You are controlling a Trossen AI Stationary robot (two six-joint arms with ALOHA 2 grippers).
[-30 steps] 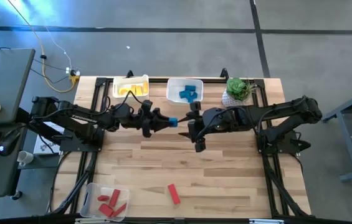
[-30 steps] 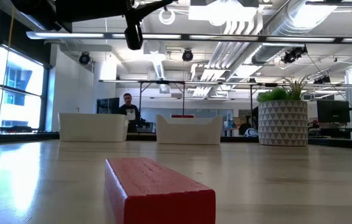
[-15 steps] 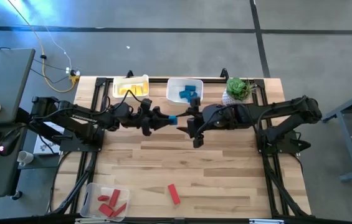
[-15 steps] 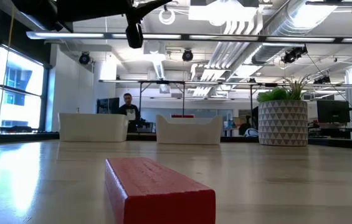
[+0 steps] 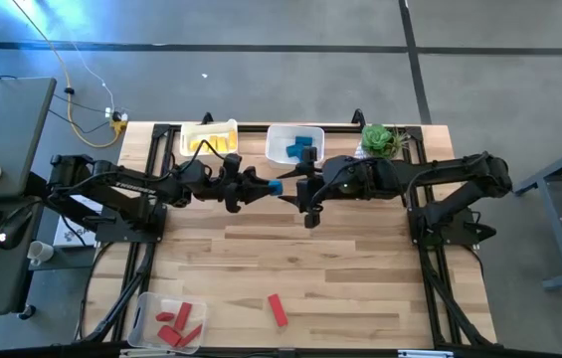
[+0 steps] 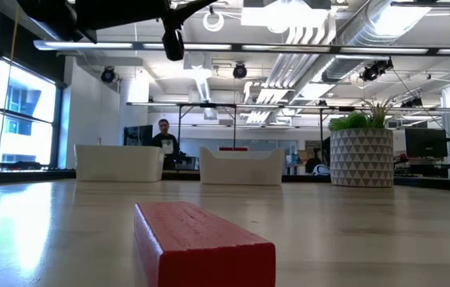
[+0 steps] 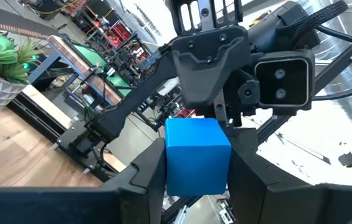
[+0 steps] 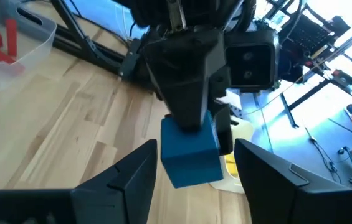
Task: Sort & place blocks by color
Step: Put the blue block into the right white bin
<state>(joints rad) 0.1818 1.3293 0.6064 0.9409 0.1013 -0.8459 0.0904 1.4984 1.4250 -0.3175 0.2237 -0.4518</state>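
My left gripper (image 5: 266,189) is shut on a blue cube (image 5: 275,187) above the far middle of the table. My right gripper (image 5: 305,196) is open, faces it from the right and stops just short of it. In the right wrist view the cube (image 8: 190,151) shows between its spread fingers (image 8: 132,177), with no touch visible. One red bar (image 5: 277,310) lies flat on the table near the front edge, and fills the foreground of the low view (image 6: 205,243). Other blocks lie in three white bins. My left gripper pinches the blue cube between its two fingers (image 7: 144,177), which are on opposite side faces (image 7: 174,163). The fingers come level from the table's left. The cube is lifted clear of the table, and its front face points toward the right gripper.
A white bin with yellow blocks (image 5: 208,139) and one with blue blocks (image 5: 294,145) stand at the far edge, beside a potted plant (image 5: 380,142). A bin with red blocks (image 5: 168,323) sits at the near left corner. A person (image 6: 163,135) shows far behind the table.
My right gripper has moved toward the table's left and far edge, closing in on the blue cube held by my left gripper. The cube and the left gripper have hardly shifted.
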